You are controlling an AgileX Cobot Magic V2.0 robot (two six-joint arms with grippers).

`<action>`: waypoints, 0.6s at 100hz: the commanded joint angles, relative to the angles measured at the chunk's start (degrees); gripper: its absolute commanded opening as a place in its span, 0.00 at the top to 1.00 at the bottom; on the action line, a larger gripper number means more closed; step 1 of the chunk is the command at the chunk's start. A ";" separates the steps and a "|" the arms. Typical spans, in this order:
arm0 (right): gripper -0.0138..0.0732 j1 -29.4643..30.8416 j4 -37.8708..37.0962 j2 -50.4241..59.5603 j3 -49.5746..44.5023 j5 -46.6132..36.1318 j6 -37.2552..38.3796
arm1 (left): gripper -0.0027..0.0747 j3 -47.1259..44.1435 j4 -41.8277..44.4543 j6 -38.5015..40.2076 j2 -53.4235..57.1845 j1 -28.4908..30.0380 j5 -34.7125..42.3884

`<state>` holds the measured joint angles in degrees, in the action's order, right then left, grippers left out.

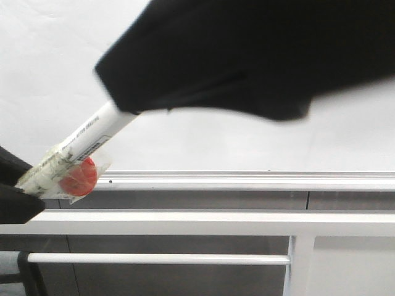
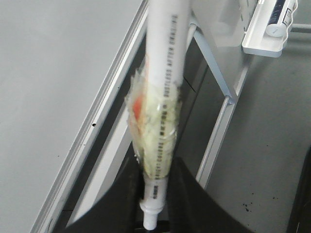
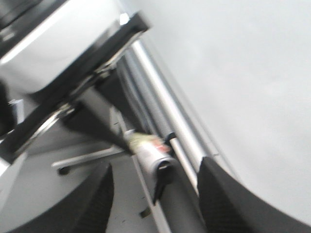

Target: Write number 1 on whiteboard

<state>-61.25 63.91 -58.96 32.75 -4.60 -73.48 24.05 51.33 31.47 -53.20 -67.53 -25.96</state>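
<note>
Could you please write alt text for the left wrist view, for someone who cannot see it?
The left gripper is shut on a white marker pen wrapped partway in yellowish tape, which points up beside the whiteboard and its silver rail. No stroke shows on the board here.

Bright even light, wrist views motion-blurred, soft focus

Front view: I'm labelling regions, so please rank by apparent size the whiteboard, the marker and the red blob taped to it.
1. whiteboard
2. marker, top hidden behind a black arm
3. red blob
</note>
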 commanded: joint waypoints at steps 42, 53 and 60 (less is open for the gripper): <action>0.43 0.25 -0.07 0.46 1.85 -0.01 0.25 | 0.99 1.87 9.80 0.14 0.27 -0.21 4.79; 0.43 0.25 -0.07 0.46 1.85 -0.01 0.25 | 0.99 1.87 10.57 -0.01 0.27 -0.21 4.97; 0.43 0.25 -0.07 0.46 1.85 0.20 0.25 | 0.99 1.87 13.41 -0.15 0.27 -0.21 5.34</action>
<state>-61.14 64.23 -59.15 32.75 -3.26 -73.25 24.05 61.04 31.39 -53.20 -67.53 -22.62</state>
